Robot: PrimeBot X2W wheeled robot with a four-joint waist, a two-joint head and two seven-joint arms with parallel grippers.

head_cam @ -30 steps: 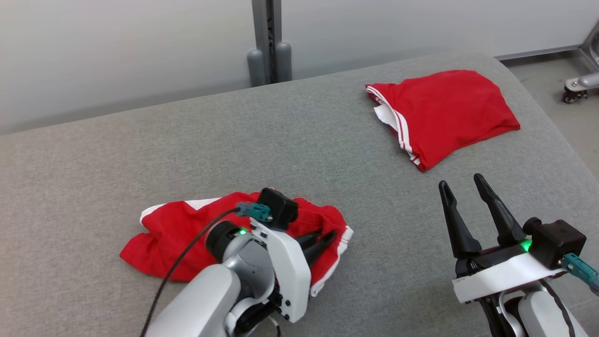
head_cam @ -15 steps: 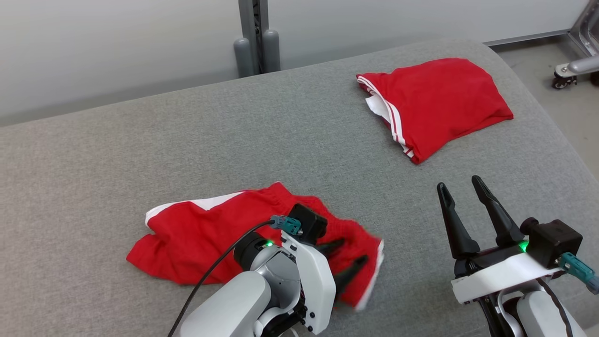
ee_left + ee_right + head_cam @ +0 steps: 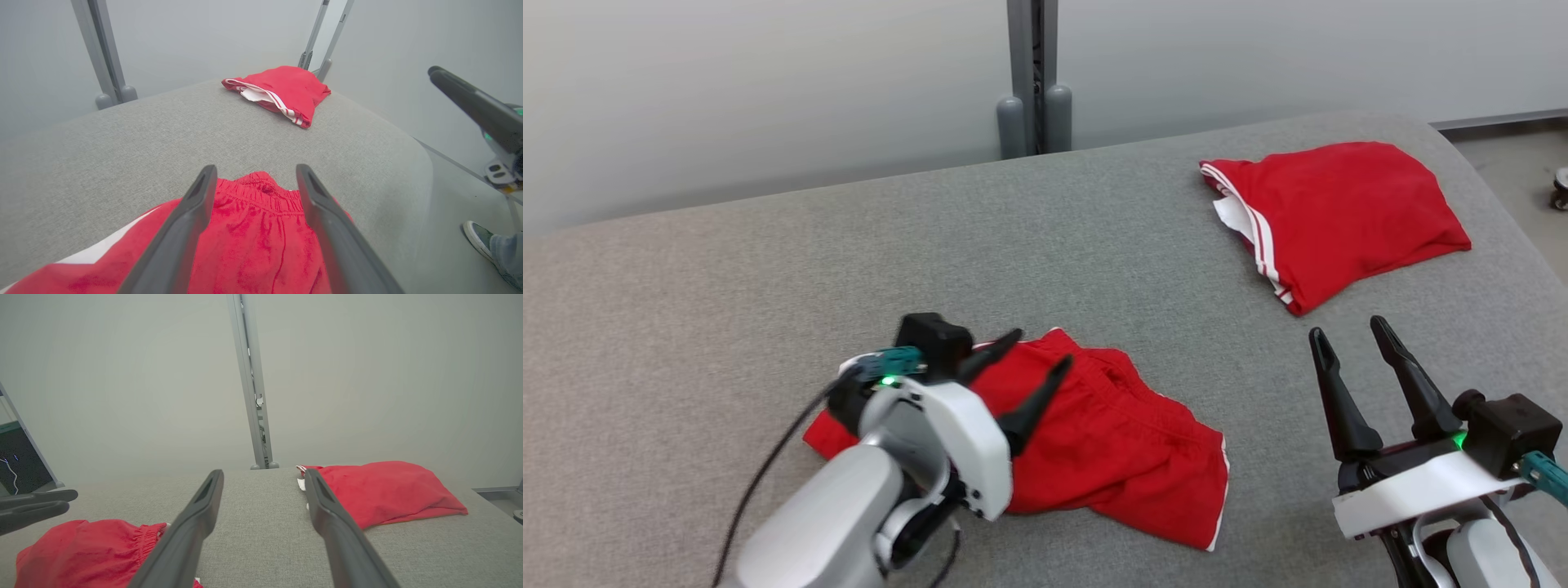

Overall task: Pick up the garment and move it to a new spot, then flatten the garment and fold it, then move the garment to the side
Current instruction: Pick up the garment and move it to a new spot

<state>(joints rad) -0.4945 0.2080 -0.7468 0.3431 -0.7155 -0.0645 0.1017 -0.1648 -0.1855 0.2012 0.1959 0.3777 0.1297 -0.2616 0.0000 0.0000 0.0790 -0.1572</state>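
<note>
The left pincer (image 3: 1041, 347) has just let go. A second ago it was pinching the shorts (image 3: 1111, 441); now its fingers are spread and hover over them, holding nothing. The shorts lie rumpled on the near middle of the worktop (image 3: 768, 269), so the move looks done and flattening comes next. The right pincer (image 3: 1346, 327) waits spread and empty, well short of a folded garment (image 3: 1347, 208) farther back.

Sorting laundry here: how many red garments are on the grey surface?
2. Crumpled red shorts lie near the front, beneath the left end effector; a folded red garment lies at the far right. None seems hidden.
</note>
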